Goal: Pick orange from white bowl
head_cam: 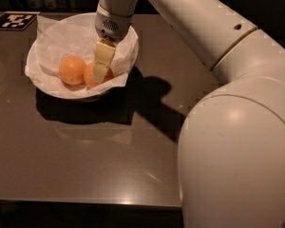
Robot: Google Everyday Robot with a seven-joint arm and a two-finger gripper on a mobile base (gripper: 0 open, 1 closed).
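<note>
The white bowl [47,46], lined with crumpled white paper, stands at the table's back left. Two oranges lie in it. The orange [89,76], deep orange, lies at the right side of the bowl's bottom. A rounder, paler orange [72,69] touches it on the left. My gripper [100,73] reaches down from above into the bowl and is open just above the deep-orange fruit, hiding its middle. The fruit rests on the paper.
The bowl stands on a dark glossy table [85,156]. A black-and-white marker card [14,20] lies at the back left corner. My arm's large white links [237,141] fill the right side of the view.
</note>
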